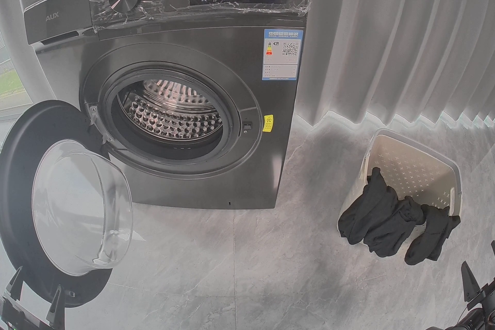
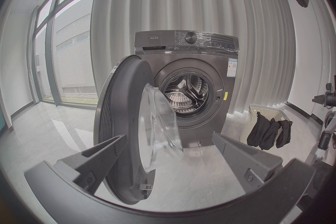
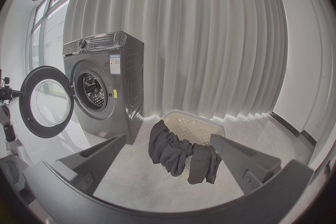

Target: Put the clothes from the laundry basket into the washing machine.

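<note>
Right gripper [image 3: 167,138] of ours hangs wide open and empty near the laundry basket [image 1: 412,163], facing it, so we judge it the arm for the first pick. Dark clothes [image 1: 392,223] drape over the basket's near rim, strung along that rim and hanging down its outer wall. Our left gripper [image 2: 168,137], also spread and empty, sits well apart from the basket, beyond the washing machine [image 1: 206,63], by its open door [image 1: 31,181].
</note>
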Available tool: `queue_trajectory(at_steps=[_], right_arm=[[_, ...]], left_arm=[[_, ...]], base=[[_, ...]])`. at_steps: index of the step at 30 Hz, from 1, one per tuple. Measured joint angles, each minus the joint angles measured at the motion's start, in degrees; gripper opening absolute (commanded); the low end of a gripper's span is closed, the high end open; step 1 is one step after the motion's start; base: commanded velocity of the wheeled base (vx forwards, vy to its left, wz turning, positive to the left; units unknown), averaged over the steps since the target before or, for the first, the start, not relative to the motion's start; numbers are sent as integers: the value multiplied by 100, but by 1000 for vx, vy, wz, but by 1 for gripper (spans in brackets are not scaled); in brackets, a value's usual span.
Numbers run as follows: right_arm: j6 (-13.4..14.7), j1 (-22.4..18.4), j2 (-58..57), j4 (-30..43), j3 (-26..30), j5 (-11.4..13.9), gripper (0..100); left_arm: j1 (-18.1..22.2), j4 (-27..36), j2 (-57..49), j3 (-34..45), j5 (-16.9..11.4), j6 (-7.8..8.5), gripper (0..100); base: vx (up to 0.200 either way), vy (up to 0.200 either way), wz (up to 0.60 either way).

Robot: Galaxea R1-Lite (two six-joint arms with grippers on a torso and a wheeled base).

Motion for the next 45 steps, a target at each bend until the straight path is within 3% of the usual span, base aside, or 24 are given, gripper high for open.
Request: queue_trajectory(at_steps=[25, 32, 38, 45], right_arm=[[5, -4, 0, 2, 0, 5, 100], [24, 0, 0, 0, 0, 2, 100], [22, -4, 0, 0, 0, 5, 100], [16, 0, 0, 0, 0, 7, 100]], left_arm=[[6, 7, 0, 0, 18, -50, 100], [11, -73, 0, -20, 5, -195, 100], [6, 84, 276, -828, -106, -250, 100], [-46, 211, 1602, -1571, -530, -268, 100]], base=[[0, -24, 0], [0, 0, 0], [0, 0, 0], [0, 0, 0]])
